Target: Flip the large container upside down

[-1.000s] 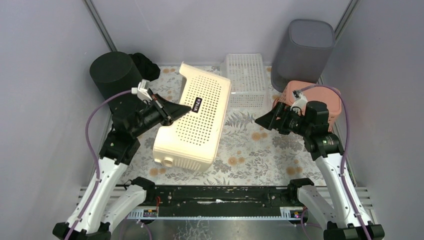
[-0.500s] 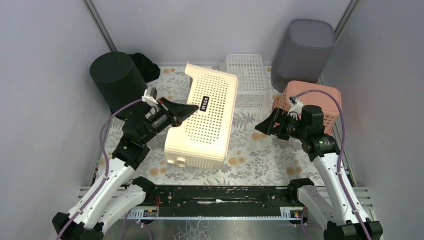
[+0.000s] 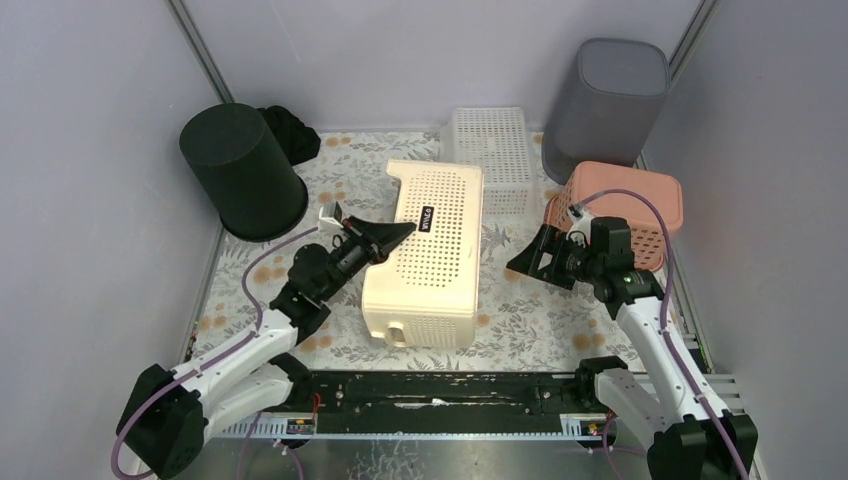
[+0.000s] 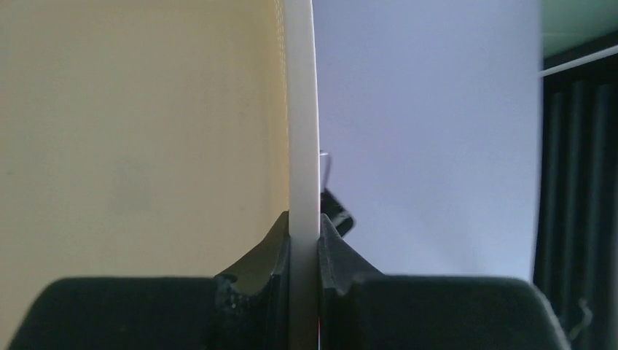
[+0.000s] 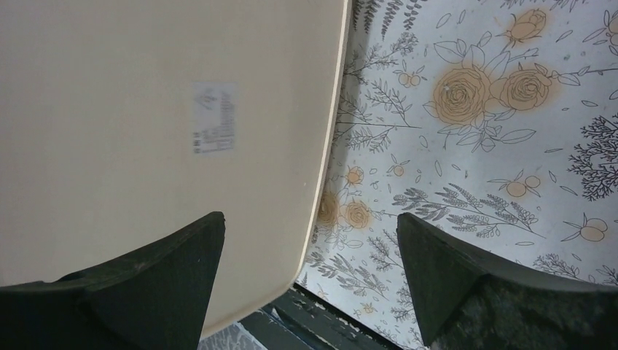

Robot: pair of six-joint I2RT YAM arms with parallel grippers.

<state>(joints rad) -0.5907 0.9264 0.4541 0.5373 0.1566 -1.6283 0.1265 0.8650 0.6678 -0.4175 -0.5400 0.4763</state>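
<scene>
The large cream perforated container [image 3: 435, 250] stands tipped on its long side in the middle of the floral mat, its perforated face up toward the camera. My left gripper [image 3: 400, 232] is shut on the container's thin wall, which runs up between the fingers in the left wrist view [image 4: 302, 109]; the gripper [image 4: 304, 219] pinches it tight. My right gripper [image 3: 520, 262] is open and empty, just right of the container and apart from it. The right wrist view shows the container's smooth base with a label [image 5: 146, 109] beside the open gripper [image 5: 310, 216].
A black upturned bin [image 3: 240, 165] stands at the back left with a dark cloth [image 3: 290, 130] behind it. A white basket [image 3: 490, 150] lies at the back, a grey bin [image 3: 605, 105] at the back right, a pink basket [image 3: 630, 205] behind my right arm.
My left gripper has swung right with the container's wall in it, lowering the container, turning it straighter and shifting it right. My right gripper has drawn down and back slightly.
</scene>
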